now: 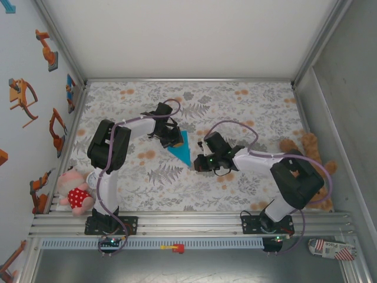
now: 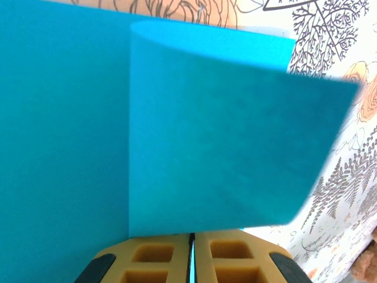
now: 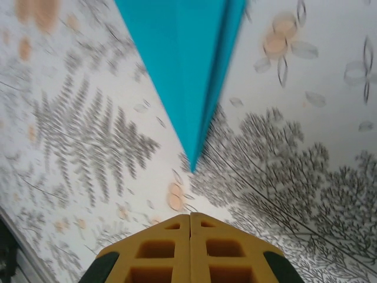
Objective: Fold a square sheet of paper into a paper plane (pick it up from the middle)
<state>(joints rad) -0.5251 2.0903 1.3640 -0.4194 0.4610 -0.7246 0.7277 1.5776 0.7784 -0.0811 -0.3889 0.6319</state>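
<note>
A turquoise paper plane lies mid-desk between two robot arms, its sharp point aimed toward the near edge and its wide end under the left pincer. From the left wrist, the left pincer has its yellow fingers pressed together with a thin blue edge of paper caught in the seam. One flap of the plane curls up off a flatter layer beside it. The right pincer, pressed together with nothing between its fingers, sits just beside the plane's tip. From the right wrist, this closed pincer faces the point of the plane, with a strip of patterned cloth showing between them. The desk is covered in a cloth of grey leaves and orange flowers. A pink plush toy in a red spotted dress rests at the near left corner, and a brown teddy bear lies at the right edge beside the right arm.
</note>
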